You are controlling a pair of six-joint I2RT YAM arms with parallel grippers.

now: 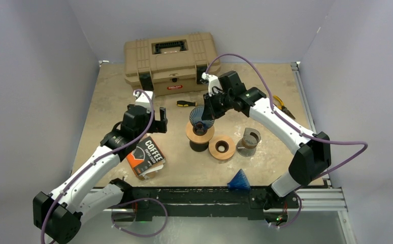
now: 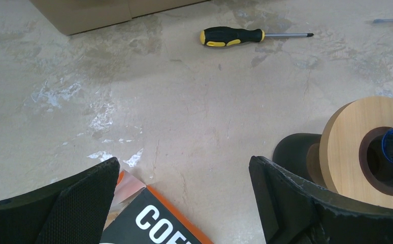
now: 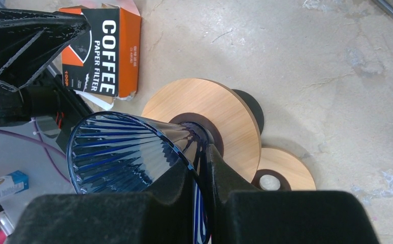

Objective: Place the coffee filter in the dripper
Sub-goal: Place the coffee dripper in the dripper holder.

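Note:
The dripper [image 1: 201, 117] is a blue ribbed see-through cone. It stands tilted in a wooden ring [image 1: 200, 133] on a black base at mid-table. My right gripper [image 1: 208, 111] is shut on the dripper's rim; in the right wrist view one finger is inside the dripper [image 3: 118, 152] and one outside, with the gripper [image 3: 203, 152] pinching its wall. The orange-and-black coffee filter box [image 1: 146, 155] lies to the left. My left gripper [image 2: 184, 165] hangs open over the box's far corner [image 2: 154, 223] and holds nothing. The coffee filter itself is hidden.
A tan toolbox [image 1: 170, 61] stands at the back. A black-and-yellow screwdriver [image 2: 232, 36] lies before it, and pliers [image 1: 281, 104] lie at the right. A second wooden ring [image 1: 222, 147], a glass cup [image 1: 249, 141] and another blue cone [image 1: 239, 180] sit nearer the front.

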